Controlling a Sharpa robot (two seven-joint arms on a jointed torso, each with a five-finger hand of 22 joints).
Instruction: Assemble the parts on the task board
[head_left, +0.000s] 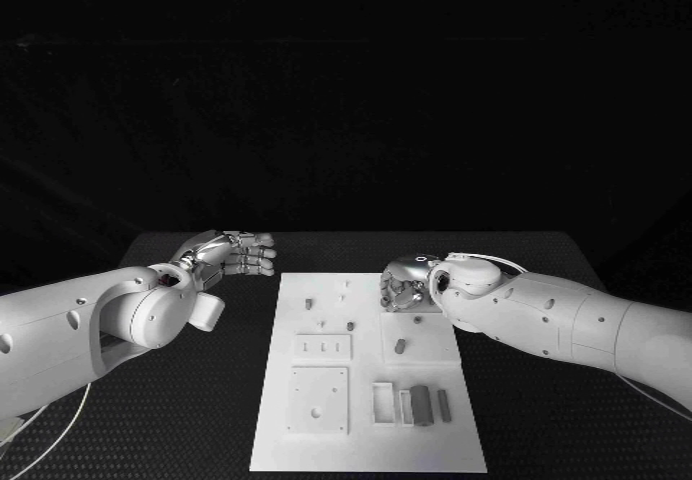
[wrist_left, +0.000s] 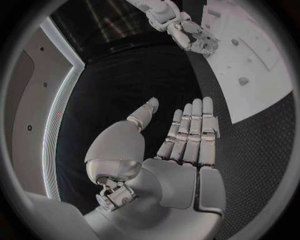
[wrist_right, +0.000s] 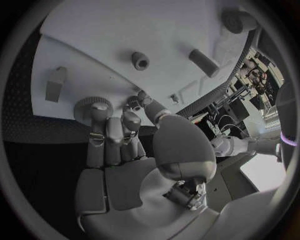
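Most of the work is looking undone: grey parts (head_left: 401, 346) are lying loose across the board (head_left: 366, 440). The right hand (head_left: 405, 287) is reaching down at the board's far right corner, fingertips (wrist_right: 98, 107) on a knurled round part (wrist_right: 88, 104), seemingly closing on it. The left hand (head_left: 231, 254) is hovering off the board's left edge, fingers straight, holding nothing.

Parts (head_left: 401, 346) lie on the task board (head_left: 368, 445) at the table's (head_left: 188, 400) middle.

White task board (head_left: 368, 440) carrying grey parts (head_left: 421, 403) on a black, finely textured bench (head_left: 173, 430); each silver robot hand (head_left: 234, 254) ends a white arm (head_left: 87, 320).
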